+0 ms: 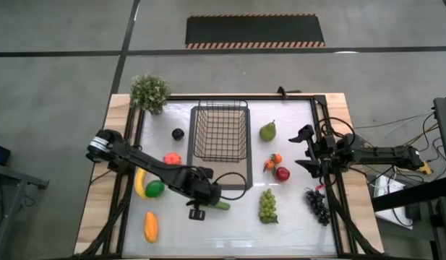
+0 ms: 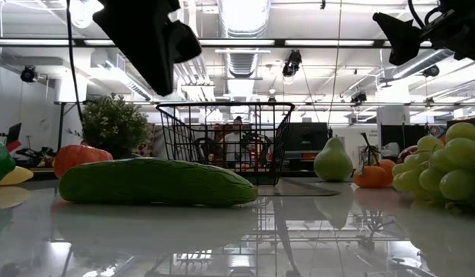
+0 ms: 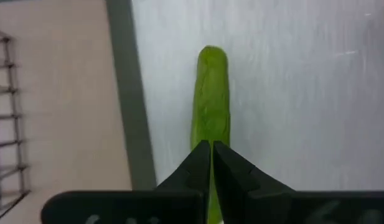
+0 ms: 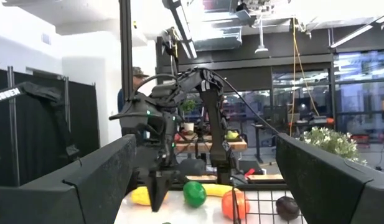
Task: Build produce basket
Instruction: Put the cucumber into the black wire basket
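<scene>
While the left gripper [image 3: 211, 148] hovers over the cucumber [image 1: 220, 204] below the basket [image 1: 221, 131], jaws together, it looks light, stiff and slick; take it mid-length. Right of the basket, the right gripper [image 1: 303, 149] waits, jaws apart.

Glossy white table [image 2: 222, 238], black wire-mesh metal basket [image 1: 220, 131], matt bumpy cucumber [image 2: 156, 182]

- Grey concrete floor [image 1: 56, 43] surrounds the worktop [image 1: 100, 180].
- Black striped-edge floor mat [image 1: 255, 31] at twelve o'clock.
- Ceiling ducts [image 2: 243, 19] and bright lights overhead.
- Glass partitions [image 4: 360, 93] behind.
</scene>
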Action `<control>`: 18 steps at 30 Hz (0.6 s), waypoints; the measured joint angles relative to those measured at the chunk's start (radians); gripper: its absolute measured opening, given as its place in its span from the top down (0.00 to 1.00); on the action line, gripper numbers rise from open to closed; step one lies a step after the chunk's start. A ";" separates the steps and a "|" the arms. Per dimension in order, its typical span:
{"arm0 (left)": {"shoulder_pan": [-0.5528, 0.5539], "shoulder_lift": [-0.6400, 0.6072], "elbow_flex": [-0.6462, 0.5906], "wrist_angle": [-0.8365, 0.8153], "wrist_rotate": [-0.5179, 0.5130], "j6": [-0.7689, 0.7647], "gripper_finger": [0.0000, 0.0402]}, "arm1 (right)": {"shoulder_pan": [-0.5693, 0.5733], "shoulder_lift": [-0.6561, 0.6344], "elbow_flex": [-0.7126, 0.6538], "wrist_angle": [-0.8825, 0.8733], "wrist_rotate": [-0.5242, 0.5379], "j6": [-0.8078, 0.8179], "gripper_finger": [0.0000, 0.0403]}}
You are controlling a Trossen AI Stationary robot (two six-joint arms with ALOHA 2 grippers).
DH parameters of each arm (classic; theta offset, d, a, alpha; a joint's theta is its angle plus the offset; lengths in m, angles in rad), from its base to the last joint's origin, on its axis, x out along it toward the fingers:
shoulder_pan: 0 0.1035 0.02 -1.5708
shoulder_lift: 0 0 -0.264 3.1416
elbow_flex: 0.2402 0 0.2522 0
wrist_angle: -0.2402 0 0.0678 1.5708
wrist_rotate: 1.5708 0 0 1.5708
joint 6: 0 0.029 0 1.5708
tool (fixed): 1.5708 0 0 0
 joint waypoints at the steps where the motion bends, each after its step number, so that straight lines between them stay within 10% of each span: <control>1: 0.000 -0.011 0.003 -0.021 -0.002 -0.011 1.00 | 0.000 0.000 0.000 0.000 0.000 0.000 0.09; 18: -0.223 -0.314 -0.086 -0.429 -0.031 -0.693 1.00 | 0.000 0.001 0.000 -0.033 0.000 -0.001 0.09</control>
